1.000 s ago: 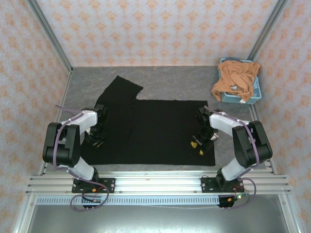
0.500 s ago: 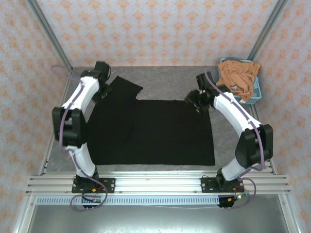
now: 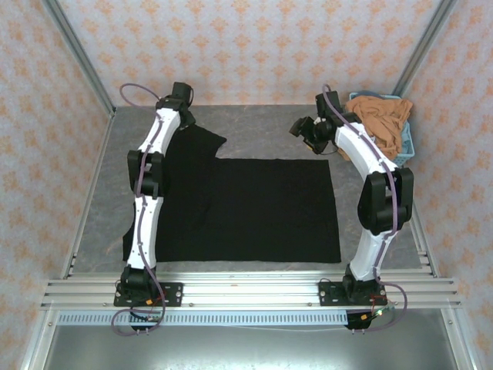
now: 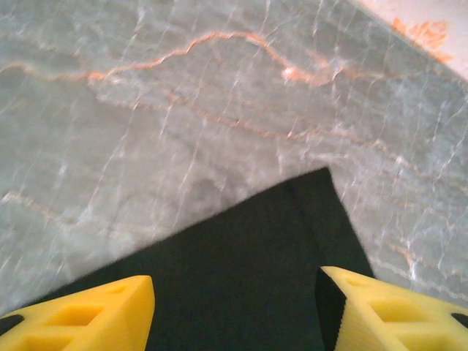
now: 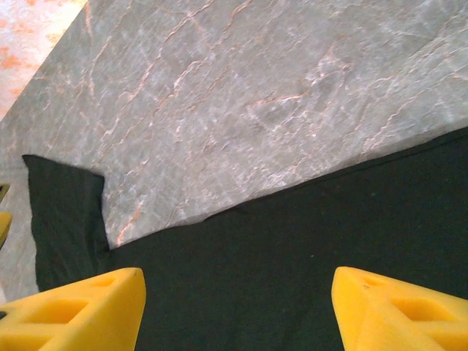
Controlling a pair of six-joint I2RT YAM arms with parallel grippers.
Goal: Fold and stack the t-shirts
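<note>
Black t-shirt (image 3: 246,208): spread flat on the grey, orange-veined worktop (image 3: 269,127). Its body lies on the near side of both sets of fingers and spans the space between the two arms. The left arm stretches out over the shirt's left part. One sleeve (image 3: 196,139) angles off from the far left corner toward the left fingers (image 4: 88,314).

Left fingers: yellow, held well apart with nothing between them. In the left wrist view the squared end of the sleeve lies directly beneath the gap, with bare worktop beyond it. Whether the fingers touch the cloth cannot be told.

Right fingers (image 5: 398,311): yellow, likewise spread wide and empty. In the right wrist view the shirt's far edge runs across beneath the gap, with the sleeve visible farther along that edge and bare worktop beyond. In the top view these fingers sit just past the shirt's far right corner.

Orange-tan t-shirt (image 3: 376,123): crumpled in the light blue plastic basket (image 3: 406,150) and spilling over its rim. It is to the right of the right fingers and near them, well apart from the left fingers, at the worktop's far right corner.
</note>
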